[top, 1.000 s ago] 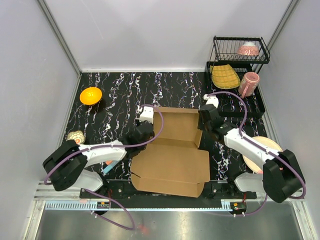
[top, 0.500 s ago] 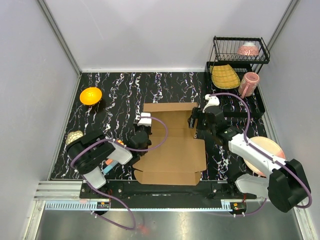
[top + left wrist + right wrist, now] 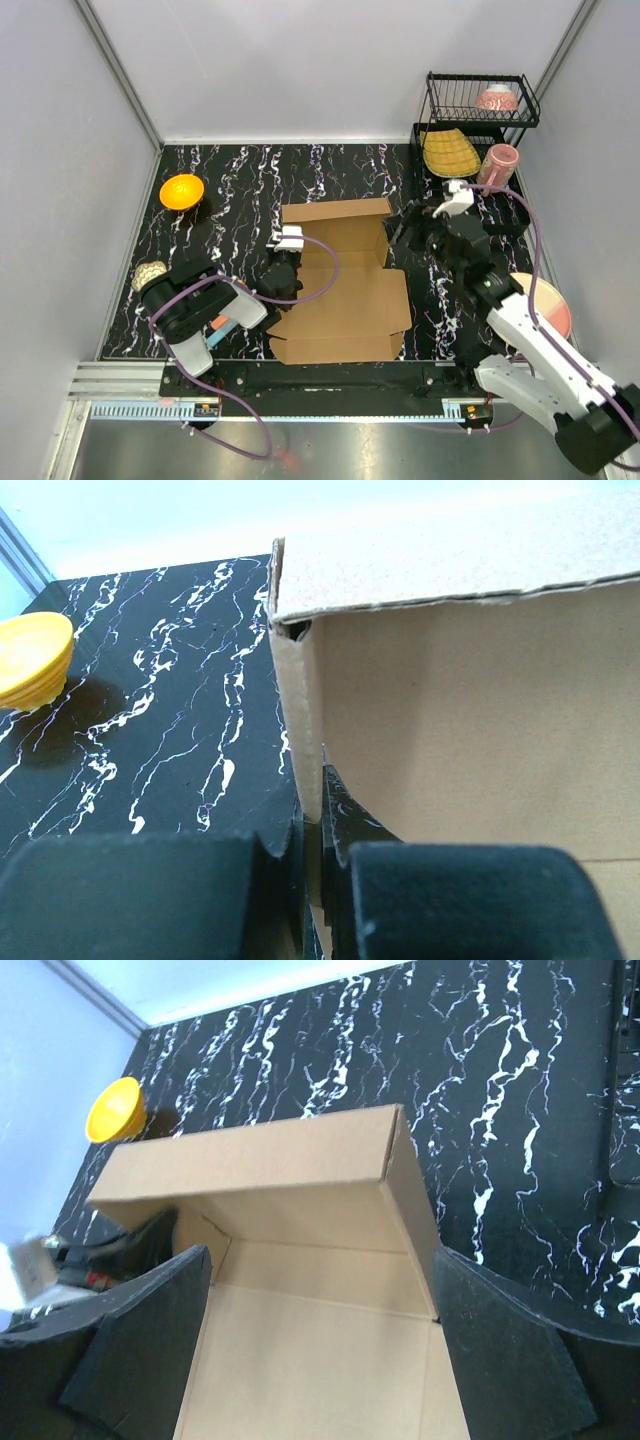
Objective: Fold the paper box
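The paper box [image 3: 340, 290], plain brown cardboard, lies open in the middle of the black marbled table, its back wall [image 3: 335, 212] and side walls raised. My left gripper [image 3: 283, 268] is shut on the box's left side wall; the left wrist view shows the cardboard edge [image 3: 300, 720] pinched between the jaws of the left gripper [image 3: 312, 815]. My right gripper [image 3: 402, 232] hovers open over the box's right rear corner. In the right wrist view the right gripper [image 3: 320, 1335] has its fingers wide apart above the box floor [image 3: 300, 1370], touching nothing.
An orange bowl [image 3: 181, 190] sits at the back left. A black dish rack [image 3: 480, 110] at the back right holds a pink bowl, a yellow woven plate and a pink mug [image 3: 497, 165]. A plate [image 3: 548, 305] lies at the right, a small patterned ball [image 3: 150, 272] at the left.
My right gripper has opened, let go of the box's right wall and risen. The box's back wall has come upright. The left gripper keeps its grip.
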Available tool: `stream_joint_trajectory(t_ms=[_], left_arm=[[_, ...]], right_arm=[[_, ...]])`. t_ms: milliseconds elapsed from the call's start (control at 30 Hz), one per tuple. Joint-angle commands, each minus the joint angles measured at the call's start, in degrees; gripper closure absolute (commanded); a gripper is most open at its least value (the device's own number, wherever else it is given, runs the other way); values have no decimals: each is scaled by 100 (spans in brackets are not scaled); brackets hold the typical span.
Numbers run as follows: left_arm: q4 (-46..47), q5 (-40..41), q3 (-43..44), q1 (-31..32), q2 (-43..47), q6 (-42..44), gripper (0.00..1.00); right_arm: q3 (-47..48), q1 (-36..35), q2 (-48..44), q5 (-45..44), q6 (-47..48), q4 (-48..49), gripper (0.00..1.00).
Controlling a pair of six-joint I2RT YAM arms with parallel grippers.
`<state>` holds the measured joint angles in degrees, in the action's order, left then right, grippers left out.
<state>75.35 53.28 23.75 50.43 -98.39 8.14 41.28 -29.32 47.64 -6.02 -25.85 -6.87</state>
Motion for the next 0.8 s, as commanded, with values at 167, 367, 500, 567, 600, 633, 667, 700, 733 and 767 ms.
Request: stream_joint_trajectory(t_ms=[167,367,500,567,600,633,667,700,733,767], left_arm=[[1992,-124,-213,19,-5,152,100],[1957,-204,-195,28,-5,170,100],[1887,-239,-230,54,22,74,95],[1861,-204,-256,98,91,100,79],[1843,-186,-274,124,127,126,75],[1782,-169,-300,142,188,144,71],[1712,-177,-309,186,336,144,68],[1615,-186,-318,203,434,126,61],[1371,-221,-336,221,530,109,59],[1246,-247,-353,256,731,56,57]], right_arm=[[425,708,1967,128,-571,1785,8],[557,796,2619,514,-597,2304,15],[312,796,2742,584,-571,2445,22],[171,788,2742,593,-614,2515,27],[22,796,2742,733,-623,2585,28],[-49,796,2716,751,-641,2612,30],[-119,796,2716,743,-650,2621,31],[-233,805,2716,760,-658,2664,34],[-286,796,2707,778,-667,2691,37],[-348,796,2707,778,-676,2717,38]])
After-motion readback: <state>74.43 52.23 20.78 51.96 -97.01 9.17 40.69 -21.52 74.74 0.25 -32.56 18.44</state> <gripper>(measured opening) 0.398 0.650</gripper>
